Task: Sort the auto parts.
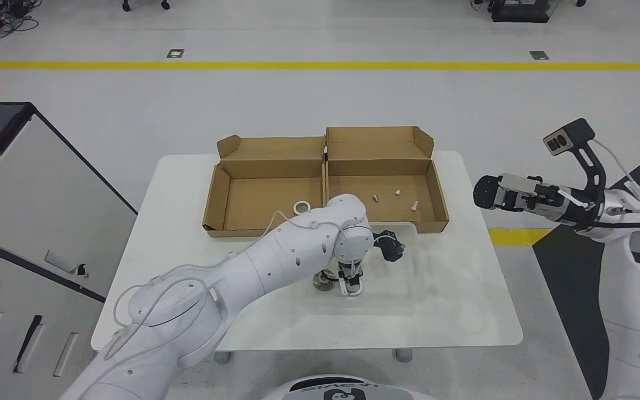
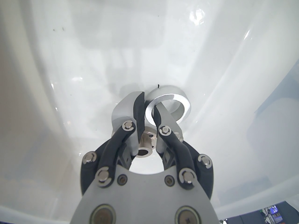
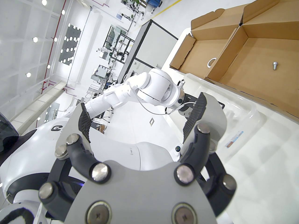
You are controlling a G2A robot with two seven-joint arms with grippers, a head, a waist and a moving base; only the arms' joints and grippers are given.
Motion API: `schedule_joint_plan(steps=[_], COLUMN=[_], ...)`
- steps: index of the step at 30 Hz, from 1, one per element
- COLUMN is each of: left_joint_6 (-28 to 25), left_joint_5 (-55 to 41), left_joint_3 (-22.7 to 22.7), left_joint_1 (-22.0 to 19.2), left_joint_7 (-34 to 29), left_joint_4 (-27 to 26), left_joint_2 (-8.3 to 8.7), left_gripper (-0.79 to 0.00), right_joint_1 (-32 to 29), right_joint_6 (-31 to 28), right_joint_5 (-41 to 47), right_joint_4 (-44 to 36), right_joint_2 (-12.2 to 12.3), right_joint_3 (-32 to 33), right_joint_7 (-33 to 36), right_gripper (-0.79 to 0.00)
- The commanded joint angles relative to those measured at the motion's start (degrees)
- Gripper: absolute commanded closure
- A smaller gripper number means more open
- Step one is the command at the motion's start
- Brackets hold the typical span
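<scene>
On the white worktop (image 1: 470, 300), a metal ring (image 2: 168, 94) is pinched by its wall between the left gripper's (image 2: 147, 110) narrowed fingers, one set inside the bore. The right gripper (image 3: 142, 103) is spread wide, well apart.

A white bench (image 1: 460, 300) stands on a pale floor (image 1: 300, 110) crossed by a yellow line (image 1: 300, 65), with a grey panel (image 1: 50, 200) at one side.

Left arm (image 1: 270, 260): lay extended forward, wrist bent down, tool (image 2: 148, 108) pinched on ring (image 2: 179, 101) wall. Right arm (image 1: 590, 205): stood out sideways, tool (image 3: 142, 104) spread wide.
</scene>
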Motion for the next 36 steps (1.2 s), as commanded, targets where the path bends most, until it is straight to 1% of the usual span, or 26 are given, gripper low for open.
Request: schedule_joint_plan(steps=[1, 4, 6, 9, 11, 15, 24, 28, 29, 36], left_joint_6=[-0.02, 0.08, -0.45, -0.78, -1.01, 0.59, 4.67, 5.19, 5.13, 5.13], left_joint_5=[0.10, -0.35, -1.60, -3.24, -4.21, -5.21, -4.69, -4.30, -4.08, -4.08], left_joint_3=[0.03, -0.47, -1.40, -3.21, -4.72, -8.00, -15.02, -16.74, -16.87, -16.87], left_joint_1=[-0.05, -0.38, -0.60, -1.15, -1.48, -1.82, -0.50, 0.48, 0.44, 0.44], left_joint_7=[0.12, 0.22, 0.34, -0.14, -0.93, -2.84, -6.91, -7.43, -7.38, -7.38], left_joint_4=[0.29, 0.19, -0.29, -1.83, -3.36, -8.57, -24.79, -30.02, -30.66, -30.66], left_joint_2=[-0.22, -0.41, -0.24, 0.42, 1.20, 3.40, 10.03, 12.01, 12.26, 12.26], left_gripper=[0.000, 0.000, 0.000, 0.000, 0.000, 0.000, 0.000, 0.000, 0.000, 0.000], right_joint_1=[0.00, 0.00, 0.00, 0.00, 0.00, 0.00, 0.00, 0.00, 0.00, 0.00], right_joint_6=[0.00, 0.00, 0.00, 0.00, 0.00, 0.00, 0.00, 0.00, 0.00, 0.00], right_joint_5=[0.00, 0.00, 0.00, 0.00, 0.00, 0.00, 0.00, 0.00, 0.00, 0.00], right_joint_4=[0.00, 0.00, 0.00, 0.00, 0.00, 0.00, 0.00, 0.00, 0.00, 0.00], right_joint_2=[0.00, 0.00, 0.00, 0.00, 0.00, 0.00, 0.00, 0.00, 0.00, 0.00], right_joint_3=[0.00, 0.00, 0.00, 0.00, 0.00, 0.00, 0.00, 0.00, 0.00, 0.00], right_joint_7=[0.00, 0.00, 0.00, 0.00, 0.00, 0.00, 0.00, 0.00, 0.00, 0.00], right_gripper=[-0.785, -0.785, -0.785, -0.785, -0.785, -0.785, -0.785, -0.785, -0.785, -0.785])
